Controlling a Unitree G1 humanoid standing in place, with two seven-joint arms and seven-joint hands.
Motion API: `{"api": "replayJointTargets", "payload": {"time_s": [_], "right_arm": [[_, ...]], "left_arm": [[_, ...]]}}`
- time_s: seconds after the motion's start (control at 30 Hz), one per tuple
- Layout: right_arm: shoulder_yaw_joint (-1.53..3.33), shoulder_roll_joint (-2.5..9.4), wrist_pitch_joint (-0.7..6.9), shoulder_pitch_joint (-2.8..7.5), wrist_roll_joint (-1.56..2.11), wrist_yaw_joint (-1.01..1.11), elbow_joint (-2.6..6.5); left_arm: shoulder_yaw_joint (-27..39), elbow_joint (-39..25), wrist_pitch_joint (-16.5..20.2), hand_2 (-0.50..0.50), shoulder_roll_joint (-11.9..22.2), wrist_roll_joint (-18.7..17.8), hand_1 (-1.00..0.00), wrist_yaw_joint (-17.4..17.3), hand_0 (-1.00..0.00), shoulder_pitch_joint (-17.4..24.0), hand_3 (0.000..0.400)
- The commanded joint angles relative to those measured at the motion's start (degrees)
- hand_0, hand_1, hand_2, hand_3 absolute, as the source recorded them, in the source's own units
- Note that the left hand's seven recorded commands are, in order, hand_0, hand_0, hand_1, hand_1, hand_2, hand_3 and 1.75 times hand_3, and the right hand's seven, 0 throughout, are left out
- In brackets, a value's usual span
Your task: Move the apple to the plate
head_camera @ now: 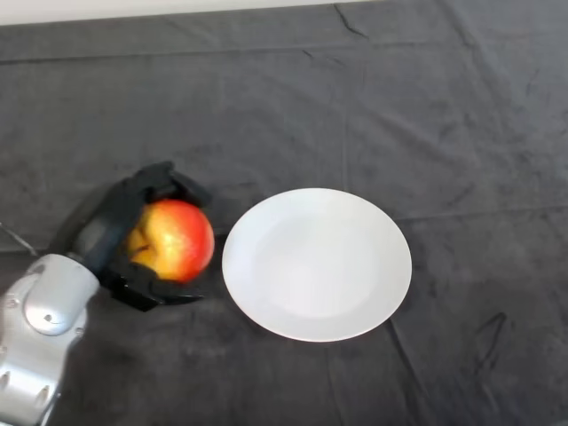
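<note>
A red and yellow apple [174,240] sits in the grasp of my black left hand [105,229] at the left of the head view. The fingers curl over its top and the thumb wraps under its near side. A white round plate [317,264] lies on the dark cloth just right of the apple, with a narrow gap between them. Nothing is on the plate. My silver-grey forearm [40,333] comes in from the lower left corner.
The dark wrinkled cloth [355,106] covers the whole table. A pale strip of wall or floor [133,9] shows along the far edge at the top.
</note>
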Motion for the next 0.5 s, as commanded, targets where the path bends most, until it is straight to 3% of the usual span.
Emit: {"api": "replayJointTargets", "payload": {"time_s": [0.03, 0.5], "right_arm": [[-0.37, -0.46, 0.82, 2.17, -0.38, 0.11, 0.18], [-0.38, -0.46, 0.79, 2.04, -0.42, 0.06, 0.40]], "left_arm": [[-1.9, -0.1, 0.1, 0.00, -0.2, 1.2, -1.00, -0.6, -1.00, -3.8, 0.400], [-10.1, 11.3, -4.0, 0.00, -4.5, 3.9, -1.00, -0.5, -1.00, -12.2, 0.400]]}}
